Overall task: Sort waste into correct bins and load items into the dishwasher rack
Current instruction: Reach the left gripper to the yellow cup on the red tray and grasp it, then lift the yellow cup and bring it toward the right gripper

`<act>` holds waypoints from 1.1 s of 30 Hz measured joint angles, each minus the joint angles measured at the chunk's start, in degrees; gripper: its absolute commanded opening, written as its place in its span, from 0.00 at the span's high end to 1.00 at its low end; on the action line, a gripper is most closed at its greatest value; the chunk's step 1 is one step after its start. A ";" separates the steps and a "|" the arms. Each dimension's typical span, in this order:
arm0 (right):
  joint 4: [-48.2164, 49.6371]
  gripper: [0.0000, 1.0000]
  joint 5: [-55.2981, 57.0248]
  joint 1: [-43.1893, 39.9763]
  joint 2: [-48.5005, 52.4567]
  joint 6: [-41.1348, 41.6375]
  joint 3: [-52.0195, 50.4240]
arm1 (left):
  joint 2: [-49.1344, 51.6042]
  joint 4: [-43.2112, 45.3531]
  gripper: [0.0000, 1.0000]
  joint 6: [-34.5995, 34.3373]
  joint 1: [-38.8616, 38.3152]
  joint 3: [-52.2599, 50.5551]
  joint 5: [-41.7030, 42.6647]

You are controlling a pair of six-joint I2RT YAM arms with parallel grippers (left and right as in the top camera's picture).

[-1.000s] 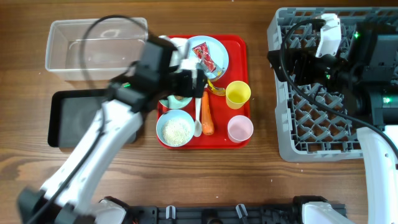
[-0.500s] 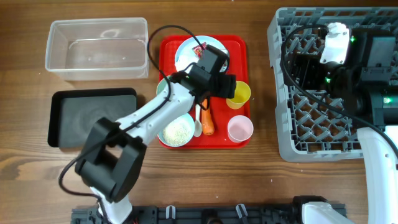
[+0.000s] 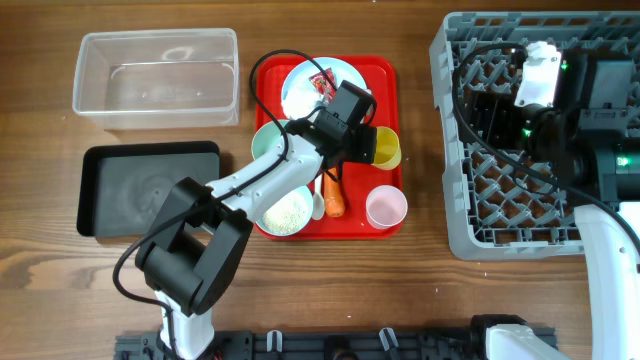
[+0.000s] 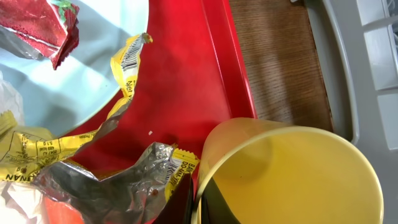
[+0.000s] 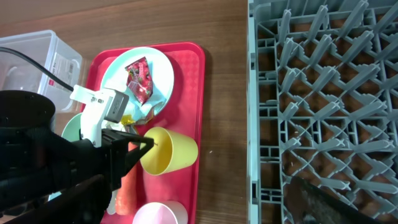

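Pinching the rim of the yellow cup (image 4: 292,174), which sits tilted on the red tray (image 4: 180,81) beside the wrappers (image 4: 118,180), the left gripper (image 4: 194,202) is clamped on a light, stiff, slick wall that may slip.

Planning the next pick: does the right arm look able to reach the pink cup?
Probably yes. The pink cup stands by the red tray's edge facing the rack and right arm, with bare table between. The left hand, at the yellow cup beside it, might crowd the approach.

Table (image 3: 420,290) holds red tray (image 3: 386,74), clear tub (image 3: 160,118), black bin (image 3: 150,190), rack (image 3: 510,200)
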 measured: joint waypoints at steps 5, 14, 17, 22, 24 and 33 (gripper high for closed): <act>0.00 0.00 0.00 0.00 0.00 0.61 0.00 | -1.16 -0.39 0.96 -1.79 1.66 0.00 2.49; 8.96 0.00 -17.35 -0.20 2.82 -5.14 0.04 | -18.40 -1.38 0.96 -6.21 30.29 3.13 47.39; 19.28 0.00 -37.22 -0.20 8.76 -8.46 0.04 | -17.44 -1.90 0.96 -4.04 34.12 3.06 66.75; 29.90 0.01 -63.98 0.02 19.12 -9.18 0.04 | -17.46 -1.86 0.96 -0.98 34.36 3.06 77.46; 32.59 0.02 -69.09 0.79 21.51 -9.18 -0.02 | -17.46 -1.88 0.96 -0.68 33.97 3.06 77.37; 34.53 0.10 -71.73 9.14 23.47 -7.85 -0.02 | -17.33 -2.49 0.96 -0.37 30.53 3.06 68.85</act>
